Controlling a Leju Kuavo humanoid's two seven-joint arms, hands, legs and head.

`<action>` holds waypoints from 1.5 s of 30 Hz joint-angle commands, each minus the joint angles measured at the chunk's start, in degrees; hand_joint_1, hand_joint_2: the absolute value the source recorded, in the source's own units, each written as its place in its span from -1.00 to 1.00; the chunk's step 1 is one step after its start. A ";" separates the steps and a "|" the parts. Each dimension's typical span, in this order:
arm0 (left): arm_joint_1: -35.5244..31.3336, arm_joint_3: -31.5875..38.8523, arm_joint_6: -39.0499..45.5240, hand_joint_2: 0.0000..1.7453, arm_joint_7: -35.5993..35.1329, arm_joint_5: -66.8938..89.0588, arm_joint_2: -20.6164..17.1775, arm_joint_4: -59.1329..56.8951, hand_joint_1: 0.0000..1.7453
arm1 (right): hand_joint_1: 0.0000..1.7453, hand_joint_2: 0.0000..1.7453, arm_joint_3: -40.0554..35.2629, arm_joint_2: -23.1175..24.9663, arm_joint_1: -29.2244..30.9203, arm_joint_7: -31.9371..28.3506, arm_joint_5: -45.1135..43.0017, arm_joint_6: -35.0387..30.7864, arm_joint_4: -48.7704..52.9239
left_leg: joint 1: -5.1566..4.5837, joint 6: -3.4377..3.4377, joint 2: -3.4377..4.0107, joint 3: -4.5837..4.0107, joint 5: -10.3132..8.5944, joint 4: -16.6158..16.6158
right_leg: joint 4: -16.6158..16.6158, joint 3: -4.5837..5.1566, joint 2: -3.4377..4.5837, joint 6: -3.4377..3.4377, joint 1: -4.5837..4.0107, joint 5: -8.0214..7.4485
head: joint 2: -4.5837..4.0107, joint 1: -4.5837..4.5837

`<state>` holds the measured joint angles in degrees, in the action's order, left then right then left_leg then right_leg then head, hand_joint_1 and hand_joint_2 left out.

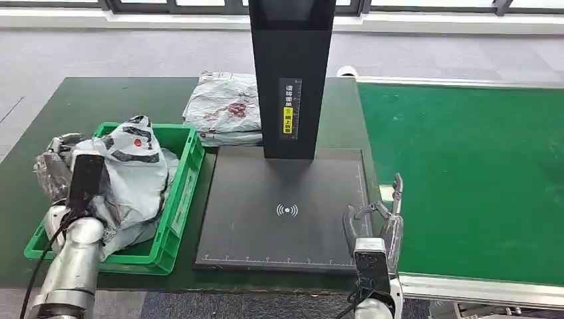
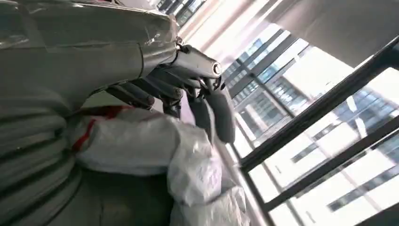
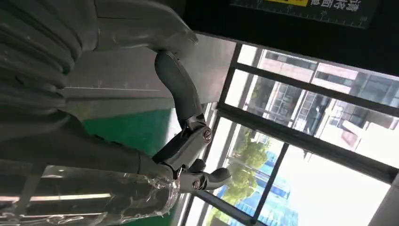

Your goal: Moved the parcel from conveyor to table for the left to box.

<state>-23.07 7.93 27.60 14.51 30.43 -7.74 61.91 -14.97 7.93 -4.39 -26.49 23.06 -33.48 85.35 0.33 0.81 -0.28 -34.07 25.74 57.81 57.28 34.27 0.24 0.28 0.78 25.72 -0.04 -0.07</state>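
Left hand (image 1: 61, 159) grips a grey parcel (image 1: 136, 176) over the green bin (image 1: 176, 219) on the tabletop (image 1: 40, 113), fingers (image 2: 214, 110) clamped on the plastic. Parcel seems partly resting in the bin, hard to tell. Right hand (image 1: 379, 219) empty, fingers apart, at the scanner pad (image 1: 286, 212) edge beside the conveyor (image 1: 479, 173). Another parcel (image 1: 223, 109) lies behind the pad.

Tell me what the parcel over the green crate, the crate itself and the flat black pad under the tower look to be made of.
Parcel: thin grey plastic mailer film, judging by its crumples and soft sheen. Green crate: rigid moulded plastic, glossy, with a thick rim. Black pad: smooth matte sheet with printed white ruler marks and a wireless symbol; plastic or coated metal, hard to tell.
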 commanded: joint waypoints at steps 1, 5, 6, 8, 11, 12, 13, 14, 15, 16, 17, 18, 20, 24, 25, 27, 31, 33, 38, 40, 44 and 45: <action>-10.44 -1.49 -0.13 1.00 -0.04 5.91 -0.41 -22.76 -1.00 | -1.00 1.00 3.08 1.14 -0.10 2.55 1.88 2.01 1.75 | 0.04 0.00 -0.07 0.18 -0.03 -0.10 | -0.09 -0.20 -0.12 -0.05 -0.05 0.00 | 0.00 -0.02; -9.02 0.37 -4.27 1.00 5.37 -1.56 3.09 -15.98 -1.00 | -1.00 1.00 3.63 1.66 -0.41 3.39 2.90 2.98 1.95 | 0.01 -0.02 -0.20 0.12 -0.03 -0.06 | -0.06 -0.17 -0.23 -0.02 -0.02 0.04 | 0.00 -0.02; -8.34 -0.36 -5.43 1.00 5.00 -2.84 3.90 -13.32 -1.00 | -1.00 1.00 3.80 1.95 -0.43 3.44 3.26 3.10 1.84 | 0.00 -0.03 -0.17 0.09 -0.04 -0.05 | -0.04 -0.14 -0.20 -0.01 0.00 0.04 | 0.00 0.00; -8.05 -0.66 -5.62 1.00 4.72 -3.08 4.00 -12.44 -1.00 | -1.00 1.00 3.84 2.01 -0.43 3.43 3.30 3.10 1.75 | 0.00 -0.03 -0.16 0.05 -0.03 -0.02 | -0.03 -0.09 -0.20 0.00 -0.01 0.03 | 0.00 0.02; -7.16 0.12 -7.59 1.00 6.30 -7.74 4.72 -9.41 -1.00 | -1.00 1.00 4.03 2.00 -0.39 3.50 3.62 3.35 1.42 | 0.05 -0.04 -0.20 0.11 -0.02 -0.03 | -0.09 -0.21 -0.24 -0.02 -0.05 0.04 | 0.00 -0.02; -6.87 0.48 -8.70 -1.00 7.71 -10.13 5.10 -8.40 -1.00 | -1.00 1.00 4.13 2.08 -0.42 3.52 3.66 3.37 1.43 | 0.01 -0.03 -0.11 0.05 -0.02 -0.02 | -0.04 -0.10 -0.14 -0.01 -0.02 0.01 | 0.00 -0.02; -5.49 -0.08 -11.01 -1.00 9.07 -13.49 5.53 -4.37 -1.00 | -1.00 1.00 4.66 2.06 -0.71 3.53 3.75 3.28 1.60 | 0.06 -0.04 -0.09 0.13 0.01 -0.04 | -0.11 -0.20 -0.14 -0.02 -0.07 0.02 | 0.00 0.00; -4.99 -0.47 -11.10 -1.00 8.96 -13.65 5.54 -3.19 -1.00 | -1.00 1.00 4.70 1.92 -0.86 3.54 3.79 3.28 1.75 | 0.03 -0.03 -0.08 0.04 -0.01 -0.01 | -0.05 -0.08 -0.12 -0.02 -0.03 0.01 | 0.00 0.00; -3.62 -1.24 -12.61 -1.00 9.17 -15.62 5.79 0.43 -1.00 | -1.00 1.00 5.15 1.89 -1.05 3.61 3.66 3.48 1.96 | 0.04 -0.04 -0.12 0.10 0.00 -0.04 | -0.10 -0.17 -0.18 -0.02 -0.06 0.02 | 0.00 0.00; -2.67 -1.74 -12.71 -1.00 9.20 -15.94 5.99 2.81 -1.00 | -1.00 1.00 5.37 1.71 -1.17 3.67 3.45 3.83 2.05 | 0.02 -0.02 -0.10 0.03 -0.01 -0.02 | -0.07 -0.08 -0.13 -0.01 -0.03 0.01 | 0.00 0.00; -1.80 -1.98 -13.26 1.00 9.38 -17.00 6.34 5.02 -1.00 | -1.00 1.00 5.64 1.75 -1.23 3.59 3.40 3.91 2.09 | 0.03 -0.04 -0.13 0.09 0.01 -0.05 | -0.09 -0.16 -0.17 -0.01 -0.04 0.04 | 0.00 -0.02; -0.86 -2.64 -14.02 1.00 9.63 -17.78 6.53 7.16 -1.00 | -1.00 1.00 5.88 1.77 -1.37 3.40 3.23 4.21 2.16 | 0.02 -0.02 -0.06 0.04 0.00 -0.01 | -0.05 -0.08 -0.09 -0.01 -0.03 0.01 | 0.00 0.00; -0.33 -2.86 -14.06 1.00 9.25 -18.02 6.65 8.36 -1.00 | -1.00 1.00 5.99 1.81 -1.46 3.30 3.18 4.30 2.24 | 0.02 -0.03 -0.04 0.07 0.02 -0.02 | -0.07 -0.11 -0.08 -0.01 -0.03 0.03 | 0.00 -0.02; -0.27 -2.81 -14.06 1.00 9.27 -18.01 6.53 8.31 -1.00 | -1.00 1.00 5.97 1.87 -1.44 3.30 3.18 4.29 2.25 | 0.02 -0.03 -0.08 0.14 0.02 -0.06 | -0.11 -0.19 -0.13 -0.02 -0.04 0.04 | 0.00 -0.02; -0.27 -2.81 -14.06 1.00 9.27 -18.01 6.53 8.31 -1.00 | -1.00 1.00 5.97 1.87 -1.44 3.30 3.18 4.29 2.25 | 0.03 -0.01 -0.02 0.08 0.02 -0.04 | -0.09 -0.12 -0.06 -0.02 -0.05 0.01 | 0.00 0.00; -0.25 -2.74 -14.07 1.00 9.27 -18.02 6.38 8.19 -1.00 | -1.00 1.00 5.95 1.92 -1.42 3.30 3.18 4.28 2.26 | 0.02 -0.02 -0.04 0.08 0.01 -0.03 | -0.07 -0.11 -0.08 -0.02 -0.04 0.01 | 0.00 -0.02; 0.90 -4.83 -18.67 1.00 9.18 -19.66 5.77 11.29 -1.00 | -1.00 1.00 6.28 1.72 -1.71 3.07 3.17 4.48 2.42 | 0.04 -0.02 -0.07 0.13 0.00 -0.08 | -0.13 -0.18 -0.12 -0.03 -0.06 0.01 | 0.00 -0.02; 1.91 -5.11 -23.03 1.00 8.29 -22.97 5.99 12.77 -1.00 | -1.00 1.00 6.45 1.67 -1.69 2.75 2.71 4.93 2.32 | 0.04 -0.03 -0.05 0.13 0.02 -0.06 | -0.11 -0.17 -0.11 -0.02 -0.06 0.03 | 0.00 0.00; 3.26 -9.42 -28.13 1.00 9.48 -27.98 10.03 11.10 -1.00 | -1.00 1.00 6.39 2.24 1.34 1.97 2.33 5.24 0.25 | 0.00 -0.04 -0.02 0.18 0.01 -0.11 | -0.15 -0.22 -0.07 0.00 -0.01 0.01 | 0.00 0.00; 3.18 -14.27 -28.63 1.00 10.45 -27.78 12.50 8.50 -1.00 | -1.00 1.00 5.93 2.28 3.37 1.86 2.53 5.79 -1.15 | -0.04 -0.03 -0.10 0.08 -0.02 -0.06 | -0.08 -0.13 -0.14 0.01 0.03 0.02 | 0.00 -0.02; 0.60 -22.44 -25.46 1.00 12.50 -27.01 15.94 0.85 -1.00 | -1.00 1.00 5.22 2.18 6.74 2.96 2.61 7.39 -4.22 | -0.04 -0.07 -0.27 0.13 -0.08 -0.12 | -0.20 -0.26 -0.32 0.02 0.02 -0.02 | 0.00 0.00; 0.12 -23.43 -25.26 1.00 12.75 -27.08 16.25 -0.31 -1.00 | -1.00 1.00 5.19 2.11 6.97 3.06 2.35 7.64 -4.55 | -0.06 -0.06 -0.29 0.10 -0.06 -0.08 | -0.15 -0.23 -0.33 0.03 0.05 0.00 | 0.00 -0.02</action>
<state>-19.53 -0.60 -0.61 25.25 2.97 2.76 74.03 -10.88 9.38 -3.95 -24.57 25.88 -27.73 87.97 0.28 0.80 -0.30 -34.07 25.75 57.81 57.22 34.25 0.21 0.29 0.82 25.71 -0.04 -0.09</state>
